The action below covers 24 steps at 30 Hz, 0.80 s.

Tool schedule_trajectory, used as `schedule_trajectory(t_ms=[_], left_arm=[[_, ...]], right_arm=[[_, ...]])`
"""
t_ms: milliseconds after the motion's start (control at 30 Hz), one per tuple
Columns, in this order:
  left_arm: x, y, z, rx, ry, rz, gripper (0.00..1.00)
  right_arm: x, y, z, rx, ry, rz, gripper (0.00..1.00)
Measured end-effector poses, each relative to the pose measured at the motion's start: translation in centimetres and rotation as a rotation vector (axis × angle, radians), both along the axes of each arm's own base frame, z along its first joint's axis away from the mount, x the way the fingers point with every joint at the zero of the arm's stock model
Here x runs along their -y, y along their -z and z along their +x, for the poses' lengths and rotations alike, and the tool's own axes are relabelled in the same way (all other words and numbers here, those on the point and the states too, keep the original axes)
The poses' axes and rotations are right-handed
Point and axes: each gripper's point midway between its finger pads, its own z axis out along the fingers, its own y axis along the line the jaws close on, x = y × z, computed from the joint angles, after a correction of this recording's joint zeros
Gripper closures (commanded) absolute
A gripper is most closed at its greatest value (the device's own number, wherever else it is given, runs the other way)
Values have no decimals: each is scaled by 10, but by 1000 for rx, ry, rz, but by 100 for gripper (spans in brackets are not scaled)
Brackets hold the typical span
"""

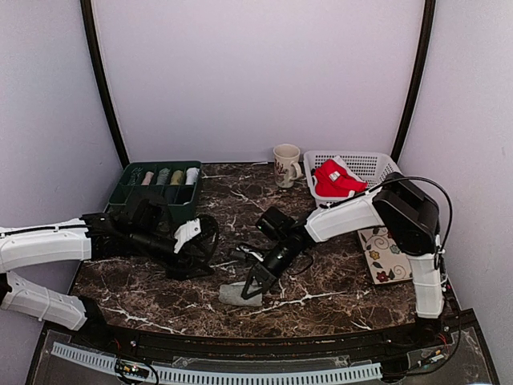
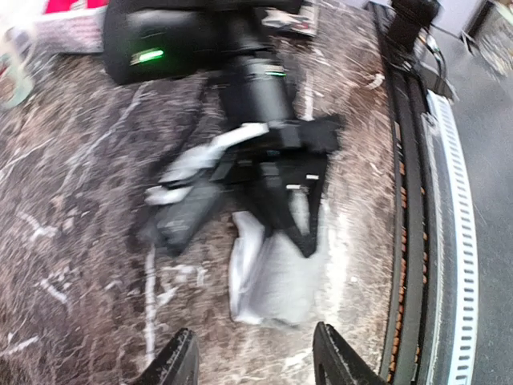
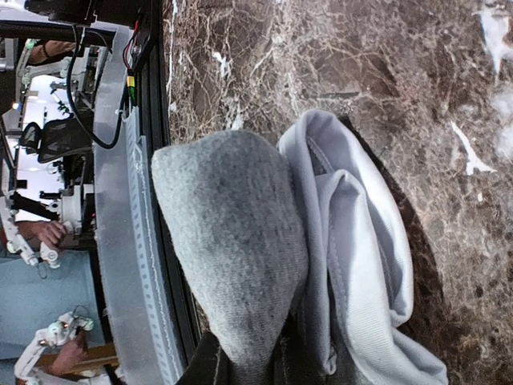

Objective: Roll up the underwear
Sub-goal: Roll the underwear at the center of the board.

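Note:
A light grey underwear (image 1: 237, 294) lies bunched on the marble table (image 1: 337, 297) near the front middle. My right gripper (image 1: 258, 282) reaches down onto its right end and is shut on a fold of it. In the right wrist view the grey cloth (image 3: 232, 249) fills the lower middle of the frame, pinched at the bottom by my gripper (image 3: 244, 373). My left gripper (image 1: 207, 258) hovers just left of the garment. In the left wrist view it (image 2: 255, 365) is open and holds nothing, with the grey underwear (image 2: 272, 277) ahead of it. A red underwear (image 1: 333, 178) lies in the white basket (image 1: 365, 164).
A green tray (image 1: 128, 191) holding several rolled cloths stands at the back left. A mug (image 1: 284, 164) stands beside the basket at the back. A floral card (image 1: 385, 255) lies at the right. The table's front rail (image 2: 417, 241) runs close to the grey garment.

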Motion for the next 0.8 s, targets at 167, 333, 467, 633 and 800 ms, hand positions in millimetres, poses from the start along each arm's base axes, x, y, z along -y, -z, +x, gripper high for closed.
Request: schedule_trajectory(t_ms=[167,333,467,633,800], left_arm=[[16,18,-33,57,90,47,49],[34,44,-46,121,155,134,49],[44,69,-47,131,186,209,49],[57,83,-34,160,196,263,49],[63,100,-28,168,229,320,57]], right_arm=[[-2,1,5,-122,6,-26,100],[-1,2,6,-179,11,-39,100],[0,2,7,-194,12,-44,100],[0,2,7,-195,13,-46,100],[0,2,8,-194,16,-51,89]])
